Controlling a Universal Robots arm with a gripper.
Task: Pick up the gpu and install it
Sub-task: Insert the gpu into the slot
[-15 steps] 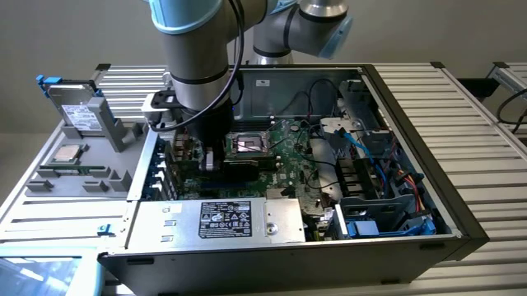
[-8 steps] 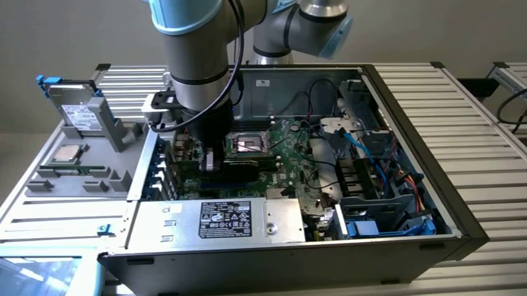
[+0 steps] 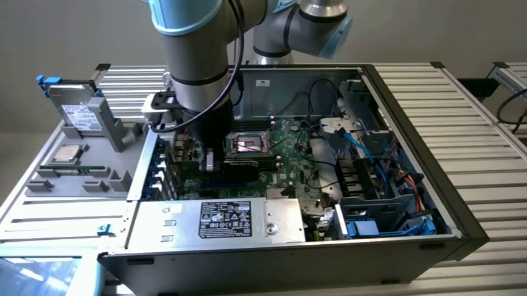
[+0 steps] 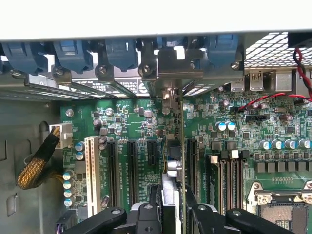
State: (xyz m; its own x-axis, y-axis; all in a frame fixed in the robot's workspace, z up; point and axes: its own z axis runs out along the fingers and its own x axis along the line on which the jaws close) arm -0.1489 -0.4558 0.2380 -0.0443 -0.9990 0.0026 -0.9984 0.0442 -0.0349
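The gpu (image 4: 173, 163) is seen edge-on in the wrist view, a thin upright card with a metal heatsink edge. It stands between the black fingers (image 4: 146, 215) of my gripper (image 4: 173, 212), which is shut on it. Its silver end bracket (image 4: 170, 66) sits against the case's rear slot opening, and the card lines up over a black expansion slot on the green motherboard (image 4: 146, 122). In the exterior view my gripper (image 3: 210, 161) reaches down into the open computer case (image 3: 461, 203), on the exterior view's left side of the board.
Black expansion slots (image 4: 112, 165) and a white slot (image 4: 91, 170) flank the card, with memory slots (image 4: 229, 180) beside them. A yellow braided cable (image 4: 36, 163) lies nearby. The power supply (image 3: 218, 219), blue cables (image 3: 362, 154) and a grey tray (image 3: 41, 185) holding a hard drive (image 3: 78, 114) surround the work area.
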